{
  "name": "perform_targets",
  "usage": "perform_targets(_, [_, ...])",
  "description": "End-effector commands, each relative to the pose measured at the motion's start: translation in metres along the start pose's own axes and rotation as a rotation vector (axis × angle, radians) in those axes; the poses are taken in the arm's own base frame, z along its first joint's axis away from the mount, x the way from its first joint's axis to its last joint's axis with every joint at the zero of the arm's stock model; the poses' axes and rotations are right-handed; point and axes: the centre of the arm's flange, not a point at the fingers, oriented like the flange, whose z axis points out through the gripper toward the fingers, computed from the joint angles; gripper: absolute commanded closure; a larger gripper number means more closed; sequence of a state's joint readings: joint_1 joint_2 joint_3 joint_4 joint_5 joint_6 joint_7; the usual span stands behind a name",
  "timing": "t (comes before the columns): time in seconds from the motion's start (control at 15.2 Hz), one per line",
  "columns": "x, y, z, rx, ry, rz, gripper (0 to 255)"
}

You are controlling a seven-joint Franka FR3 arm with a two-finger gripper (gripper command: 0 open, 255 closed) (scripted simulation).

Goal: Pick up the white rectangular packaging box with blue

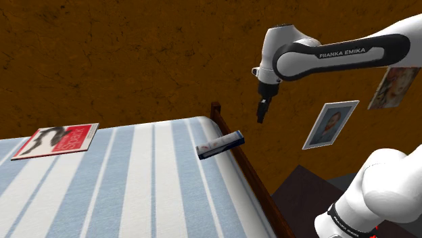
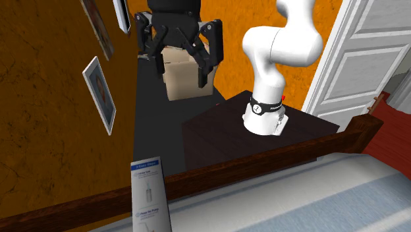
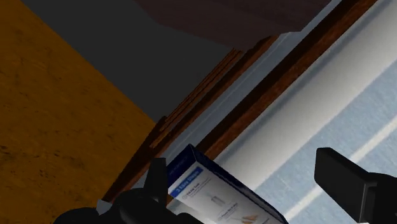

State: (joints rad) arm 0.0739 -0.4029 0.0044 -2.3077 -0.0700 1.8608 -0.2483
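The white rectangular box with blue ends (image 1: 220,144) lies flat on the striped bed, close to its wooden side rail. In the second exterior view the box (image 2: 150,198) sits at the lower edge, printed face up. My gripper (image 1: 262,110) hangs in the air above the rail, higher than the box and a little off to the shoulder view's right. Its fingers stand open (image 2: 181,69) with nothing between them. In the wrist view the box (image 3: 210,197) appears below the gripper (image 3: 242,164), nearer one black finger (image 3: 156,178), untouched.
A blue and white striped bed (image 1: 135,182) with a dark wooden rail (image 1: 253,179). A red and white magazine (image 1: 57,140) lies far across the bed. Framed pictures (image 1: 330,124) hang on the orange wall. A cardboard box (image 2: 184,82) and a white door (image 2: 369,59) stand behind the stand (image 2: 217,132).
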Motion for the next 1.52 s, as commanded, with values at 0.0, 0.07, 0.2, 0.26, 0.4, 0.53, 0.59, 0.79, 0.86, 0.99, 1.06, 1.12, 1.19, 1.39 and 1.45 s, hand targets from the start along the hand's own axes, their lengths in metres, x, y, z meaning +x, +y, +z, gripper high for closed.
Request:
perform_targets(0.0, [0.025,-0.002,0.014,-0.013,-0.022,-0.064,0])
perform_targets(0.07, [0.038,-0.003,0.022,-0.019,-0.033,-0.094,0])
perform_targets(0.2, [0.062,-0.008,0.038,-0.032,-0.055,-0.155,0])
perform_targets(0.26, [0.074,-0.01,0.046,-0.039,-0.066,-0.186,0])
perform_targets(0.4, [0.097,-0.016,0.063,-0.052,-0.088,-0.247,0])
perform_targets(0.53, [0.119,-0.023,0.081,-0.065,-0.109,-0.308,0])
perform_targets(0.59, [0.13,-0.027,0.09,-0.071,-0.12,-0.338,0])
perform_targets(0.79, [0.161,-0.041,0.117,-0.09,-0.153,-0.429,0])
perform_targets(0.86, [0.171,-0.046,0.127,-0.097,-0.164,-0.46,0])
perform_targets(0.99, [0.19,-0.057,0.146,-0.11,-0.186,-0.521,0])
perform_targets(1.06, [0.199,-0.062,0.156,-0.116,-0.197,-0.551,0])
perform_targets(1.12, [0.202,-0.064,0.159,-0.118,-0.2,-0.56,0])
perform_targets(1.19, [0.202,-0.064,0.164,-0.118,-0.2,-0.56,0])
perform_targets(1.39, [0.203,-0.065,0.18,-0.118,-0.2,-0.56,0])
perform_targets(1.45, [0.203,-0.065,0.185,-0.118,-0.2,-0.56,0])
